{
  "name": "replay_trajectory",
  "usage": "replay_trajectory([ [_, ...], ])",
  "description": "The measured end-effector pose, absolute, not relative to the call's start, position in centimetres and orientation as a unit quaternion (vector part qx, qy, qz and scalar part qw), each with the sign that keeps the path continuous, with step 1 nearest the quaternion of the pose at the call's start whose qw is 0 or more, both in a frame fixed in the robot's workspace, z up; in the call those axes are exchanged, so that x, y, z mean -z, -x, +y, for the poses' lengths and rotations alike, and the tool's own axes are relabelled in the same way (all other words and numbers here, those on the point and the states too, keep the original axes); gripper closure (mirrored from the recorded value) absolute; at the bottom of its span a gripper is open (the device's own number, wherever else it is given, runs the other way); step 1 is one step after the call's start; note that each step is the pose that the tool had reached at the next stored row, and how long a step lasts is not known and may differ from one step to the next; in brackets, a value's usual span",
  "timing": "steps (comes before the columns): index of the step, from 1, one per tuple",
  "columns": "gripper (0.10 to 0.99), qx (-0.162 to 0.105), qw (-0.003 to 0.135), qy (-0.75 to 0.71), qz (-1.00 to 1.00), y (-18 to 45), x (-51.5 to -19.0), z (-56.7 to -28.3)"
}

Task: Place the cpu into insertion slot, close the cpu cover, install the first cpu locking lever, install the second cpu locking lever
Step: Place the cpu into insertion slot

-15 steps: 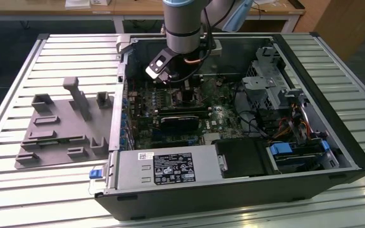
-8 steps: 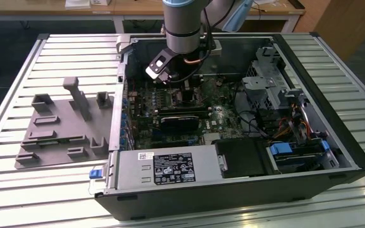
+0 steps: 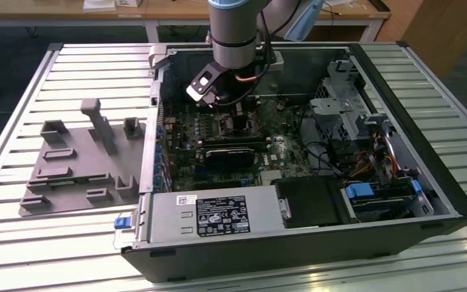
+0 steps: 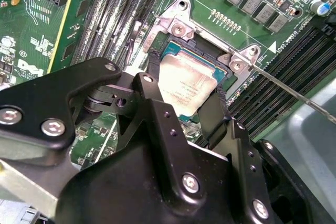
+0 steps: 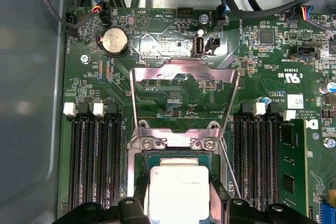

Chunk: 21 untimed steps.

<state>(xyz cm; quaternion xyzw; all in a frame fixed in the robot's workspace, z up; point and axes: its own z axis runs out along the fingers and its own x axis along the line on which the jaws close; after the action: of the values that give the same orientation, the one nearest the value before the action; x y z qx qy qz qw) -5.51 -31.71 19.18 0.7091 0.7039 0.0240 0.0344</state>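
The cpu (image 4: pixel 185 80) (image 5: pixel 178 192), a square chip with a silvery top, is at the insertion slot (image 5: pixel 211 159) on the green motherboard. My gripper (image 4: pixel 186 87) is shut on it, with one black finger (image 4: pixel 151 77) against each of two opposite edges. Whether the chip is fully seated I cannot tell. The cpu cover (image 5: pixel 157 74) is a thin silvery frame, swung open and lying back beyond the socket's hinge. A thin wire locking lever (image 4: pixel 294 93) (image 5: pixel 229 166) stands free beside the socket. In the exterior view the gripper (image 3: pixel 217 100) reaches down into the open computer case.
Long black memory slots (image 5: pixel 94 150) (image 5: pixel 257 150) flank the socket. A black card (image 3: pixel 229 159) sits lower on the board, with the power supply (image 3: pixel 209 216) and drive bays (image 3: pixel 371 188) around it. A grey fixture plate (image 3: pixel 79 164) lies on the slatted table at the exterior view's left.
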Motion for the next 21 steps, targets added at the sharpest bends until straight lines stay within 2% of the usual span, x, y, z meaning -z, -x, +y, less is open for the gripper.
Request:
replay_trajectory([
  [3,0.537,-0.024,0.034,-0.709,0.704,5.5,-19.2,-31.7],
  [4,0.475,-0.024,0.034,-0.709,0.704,5.5,-19.2,-31.7],
  [21,0.475,-0.024,0.035,-0.709,0.704,5.5,-21.0,-31.7],
])
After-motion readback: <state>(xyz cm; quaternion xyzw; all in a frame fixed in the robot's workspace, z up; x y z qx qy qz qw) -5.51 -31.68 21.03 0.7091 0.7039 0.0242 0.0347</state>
